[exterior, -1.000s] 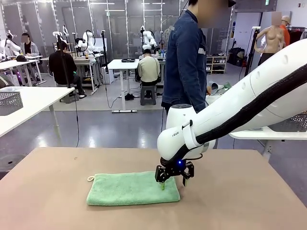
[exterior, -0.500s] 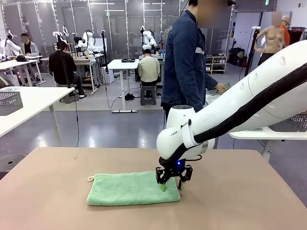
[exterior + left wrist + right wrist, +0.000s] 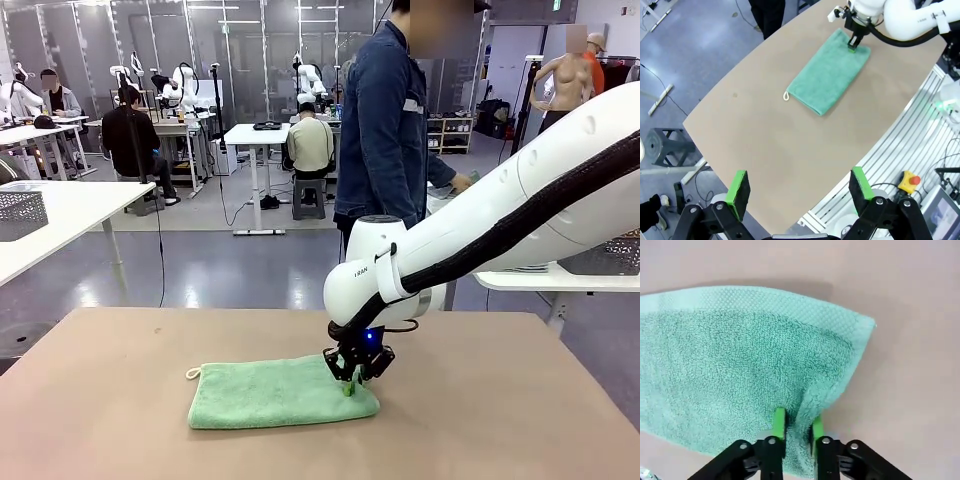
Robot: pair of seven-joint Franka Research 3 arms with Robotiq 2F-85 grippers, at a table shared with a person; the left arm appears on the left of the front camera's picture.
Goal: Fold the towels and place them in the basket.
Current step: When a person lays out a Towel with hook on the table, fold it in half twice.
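Your right fingers [image 3: 779,422] are nearly closed on a thin raised ridge of the mint-green towel [image 3: 740,370], close to its right-hand end. The towel lies flat in the middle of the bench [image 3: 500,400], long side running left to right, with its small loop [image 3: 190,373] at the far left corner.

The bite is the main risk. The pads hold only a narrow pucker of terry, set in from the edge rather than at a corner. If you lift quickly, that pucker may pull out of the pads and drop.

You cannot tell from here how many layers are caught. If it is only the top one, the lift would peel the towel open instead of carrying the end over.

Nothing pins the left end either. Your left fingers [image 3: 738,186] stand wide open and empty, high above the near side of the bench and well apart from the cloth. A sideways pull could therefore slide the whole towel along the bench rather than fold it.

The grip is also off-centre across the width, so the folded end may land skewed.

The person [image 3: 385,130] stands at the far side, close behind the right arm. Keep any swing low and short.
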